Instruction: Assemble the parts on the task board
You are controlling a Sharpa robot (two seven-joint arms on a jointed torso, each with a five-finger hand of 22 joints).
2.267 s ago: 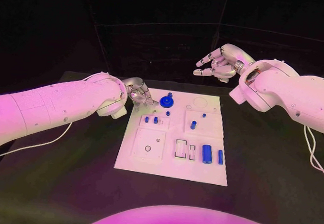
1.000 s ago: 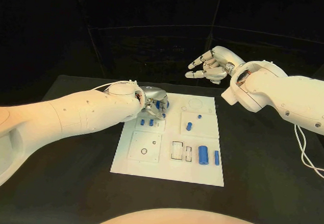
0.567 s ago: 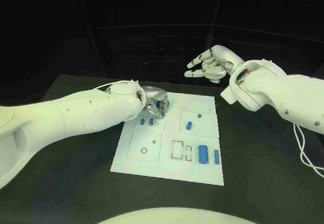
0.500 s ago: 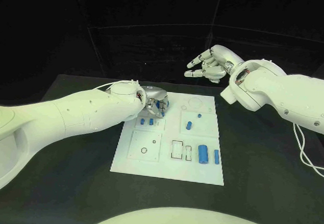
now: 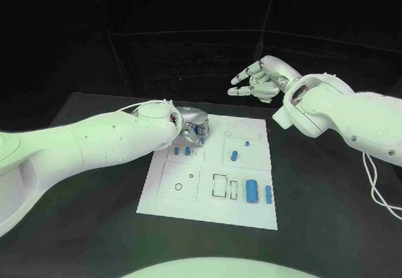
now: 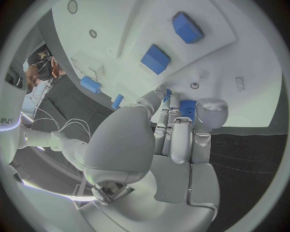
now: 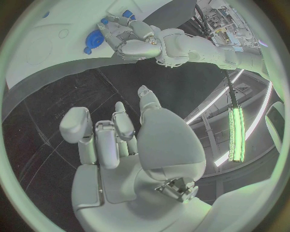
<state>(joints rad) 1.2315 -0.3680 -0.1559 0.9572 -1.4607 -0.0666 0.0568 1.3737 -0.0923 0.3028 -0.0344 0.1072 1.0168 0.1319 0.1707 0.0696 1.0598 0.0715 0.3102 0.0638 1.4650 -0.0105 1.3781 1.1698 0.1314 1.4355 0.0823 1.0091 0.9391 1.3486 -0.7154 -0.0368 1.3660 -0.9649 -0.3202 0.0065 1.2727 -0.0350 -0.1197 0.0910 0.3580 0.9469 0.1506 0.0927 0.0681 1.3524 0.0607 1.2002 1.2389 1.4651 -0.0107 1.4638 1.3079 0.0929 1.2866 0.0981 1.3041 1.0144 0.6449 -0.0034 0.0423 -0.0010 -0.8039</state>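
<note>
The left hand has shifted lately: it now pinches a small blue part [image 6: 187, 108] over the task board's [image 5: 201, 209] far-left corner, while the right hand [image 5: 262, 80] stays raised, fingers loosely spread, empty.

Counts for your log:

- One white rectangular task board [image 5: 206, 206] on one black table [image 5: 333, 210].
- Two white arms, one silver hand on each: left hand [image 5: 191, 124] and right hand [image 5: 258, 82].
- Six small blue plastic parts lie free on the board:
  - two short pegs, the first peg [image 5: 175, 150] and the second peg [image 5: 187, 151]
  - one tiny stub [image 5: 247, 143]
  - one oblong block [image 5: 235, 156]
  - one thick cylinder [image 5: 253, 191]
  - one thin rod [image 5: 269, 194]
- One more small blue piece [image 6: 187, 107] sits at the left hand's fingers.
- One blue toothed wheel [image 7: 92, 38] and another small blue piece are beside that hand.
- You can count nine blue parts in all.
</note>
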